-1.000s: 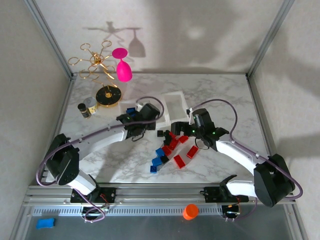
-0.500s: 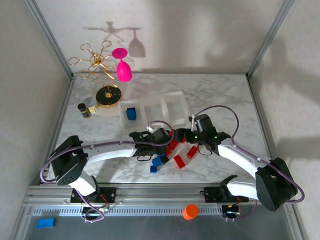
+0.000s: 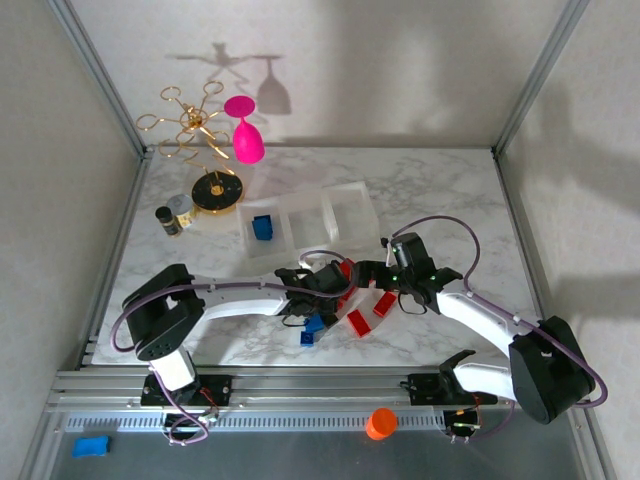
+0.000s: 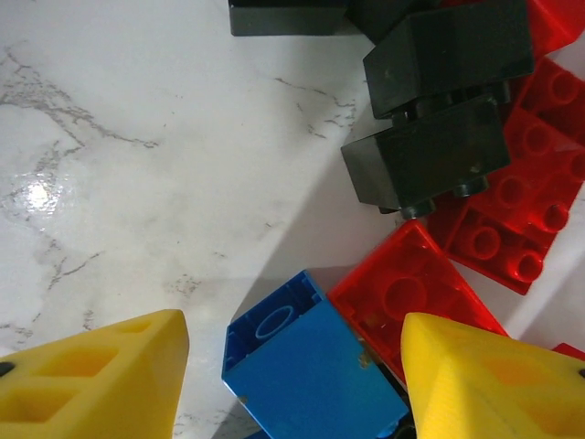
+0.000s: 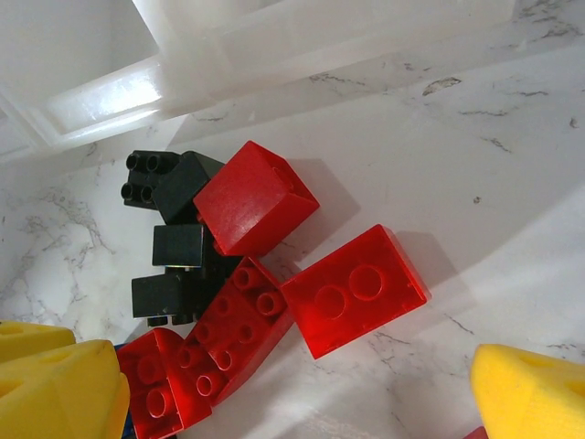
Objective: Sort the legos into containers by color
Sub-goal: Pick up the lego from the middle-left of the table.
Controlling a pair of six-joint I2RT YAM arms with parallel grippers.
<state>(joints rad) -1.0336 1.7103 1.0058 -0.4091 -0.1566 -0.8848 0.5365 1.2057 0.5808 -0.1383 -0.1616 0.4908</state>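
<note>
- Leftmost, the containers (image 3: 283,228) hold one blue brick (image 3: 262,227) in their left compartment.
- Left gripper (image 4: 292,366): jaws wide, straddling a blue lego (image 4: 315,389) on the marble top (image 4: 137,137).
- Red and black legos (image 5: 256,197) lie piled just beside the containers.
- Right gripper (image 5: 292,393): jaws wide above that pile.

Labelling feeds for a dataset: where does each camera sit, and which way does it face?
Top external: above and behind the arm bases, looking down on the marble table; both arms, left gripper, right gripper.
Left wrist: on the left arm, faces down; its yellow fingers flank a blue lego.
Right wrist: on the right arm, faces down; yellow fingers at bottom corners, tray above.
Shared: both wrist views catch the red-and-black pile.
</note>
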